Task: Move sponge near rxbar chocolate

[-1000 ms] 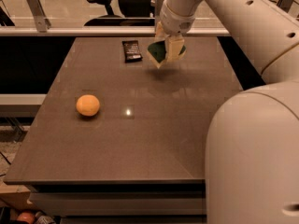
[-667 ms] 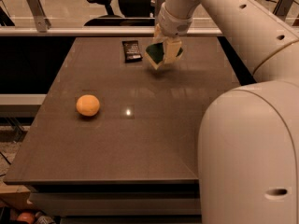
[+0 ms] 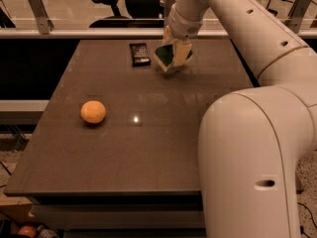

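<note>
The gripper (image 3: 174, 52) is clamped on the sponge (image 3: 166, 59), held tilted over the far side of the table (image 3: 148, 148), just right of the chocolate bar (image 3: 139, 53). The wrapper lettering is illegible. An orange (image 3: 93, 112) lies well apart.

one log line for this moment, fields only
gripper: far end of table, shut on sponge | sponge: tilted, beside rxbar chocolate, not touching it | orange: apart, nearer camera

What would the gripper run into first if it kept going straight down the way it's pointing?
Probably the bare brown tabletop. The gripper, shut on the wavy green-and-yellow sponge, points down beside the dark-wrapped flat bar; the sponge would land first. Height above the table is unclear.
</note>
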Action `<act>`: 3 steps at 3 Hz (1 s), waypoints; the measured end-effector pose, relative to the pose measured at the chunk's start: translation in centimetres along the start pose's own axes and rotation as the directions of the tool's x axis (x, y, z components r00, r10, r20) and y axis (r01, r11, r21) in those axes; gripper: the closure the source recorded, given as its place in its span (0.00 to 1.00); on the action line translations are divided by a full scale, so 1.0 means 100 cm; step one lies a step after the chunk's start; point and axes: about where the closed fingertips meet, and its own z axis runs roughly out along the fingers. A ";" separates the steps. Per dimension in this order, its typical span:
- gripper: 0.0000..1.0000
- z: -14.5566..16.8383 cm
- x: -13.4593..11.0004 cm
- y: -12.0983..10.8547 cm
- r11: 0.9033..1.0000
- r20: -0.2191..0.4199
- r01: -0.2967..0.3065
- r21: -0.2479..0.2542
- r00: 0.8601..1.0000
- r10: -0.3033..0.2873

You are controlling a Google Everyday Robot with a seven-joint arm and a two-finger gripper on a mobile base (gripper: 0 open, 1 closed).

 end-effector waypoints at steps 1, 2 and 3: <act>1.00 0.004 0.007 -0.005 1.000 0.005 -0.001 0.013 1.000 0.001; 1.00 0.007 0.012 -0.008 1.000 0.012 -0.005 0.021 1.000 0.005; 1.00 0.016 0.016 -0.008 1.000 0.023 -0.014 0.010 1.000 0.013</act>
